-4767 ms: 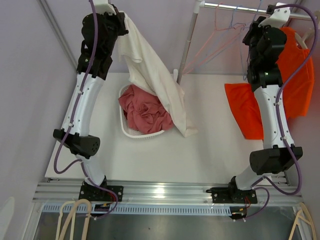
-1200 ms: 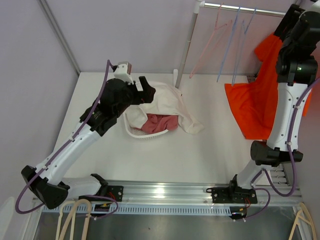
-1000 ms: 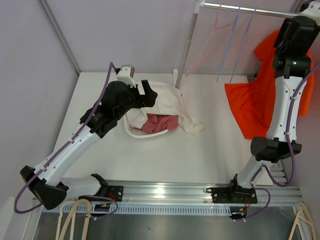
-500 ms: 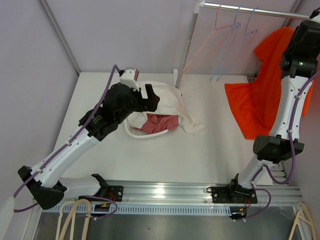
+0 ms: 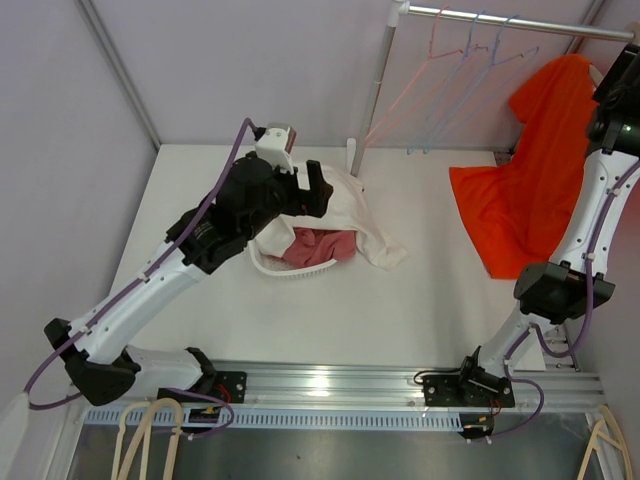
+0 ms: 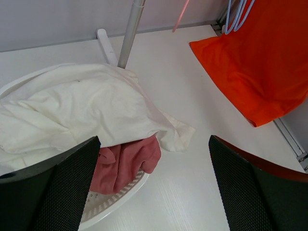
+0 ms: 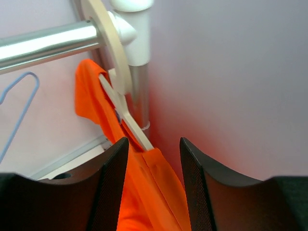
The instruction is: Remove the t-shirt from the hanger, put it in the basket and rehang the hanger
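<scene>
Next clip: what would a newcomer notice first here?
The orange t-shirt hangs on the rail at far right, its hem draped on the table, the right gripper closing on its cream hanger. Mid-table, a cream shirt spills over a white basket of pink clothes, below the open left gripper.

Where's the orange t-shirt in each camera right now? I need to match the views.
Top external: the orange t-shirt is at the far right, hanging below the rail, with its lower part on the table.
Left wrist: upper right, sloping down to the tabletop.
Right wrist: lower centre, on a cream hanger.
Shared landmark: the clothes rack.
</scene>
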Robot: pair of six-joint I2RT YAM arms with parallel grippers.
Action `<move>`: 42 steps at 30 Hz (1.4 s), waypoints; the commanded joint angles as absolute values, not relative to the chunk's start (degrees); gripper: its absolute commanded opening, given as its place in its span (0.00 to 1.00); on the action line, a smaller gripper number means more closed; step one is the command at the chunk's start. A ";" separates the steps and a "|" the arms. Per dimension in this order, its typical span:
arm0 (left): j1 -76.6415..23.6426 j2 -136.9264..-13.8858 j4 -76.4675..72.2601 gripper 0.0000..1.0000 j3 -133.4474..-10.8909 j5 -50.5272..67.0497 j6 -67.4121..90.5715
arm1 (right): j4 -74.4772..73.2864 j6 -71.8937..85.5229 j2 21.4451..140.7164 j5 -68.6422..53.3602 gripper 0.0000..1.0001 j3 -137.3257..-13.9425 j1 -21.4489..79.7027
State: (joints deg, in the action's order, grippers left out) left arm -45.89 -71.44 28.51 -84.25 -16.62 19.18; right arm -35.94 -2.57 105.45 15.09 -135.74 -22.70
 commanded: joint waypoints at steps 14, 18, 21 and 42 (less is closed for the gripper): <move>-49.22 -76.64 29.35 0.99 -90.26 -20.48 15.56 | -26.11 3.16 113.28 -3.25 0.43 -141.94 -26.19; -49.48 -76.90 29.27 1.00 -90.18 -20.92 15.56 | -24.79 3.34 114.17 -2.99 0.43 -142.47 -26.10; -49.57 -77.08 29.44 1.00 -90.35 -20.83 15.29 | -23.91 3.17 114.78 -3.08 0.43 -142.38 -26.19; -49.66 -76.82 29.44 0.99 -89.47 -22.77 12.66 | -19.60 1.41 118.57 -2.03 0.00 -143.00 -25.31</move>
State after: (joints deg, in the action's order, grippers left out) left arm -49.12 -77.01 30.22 -87.88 -21.91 14.20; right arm -21.50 1.78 118.54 -3.68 -140.07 -25.50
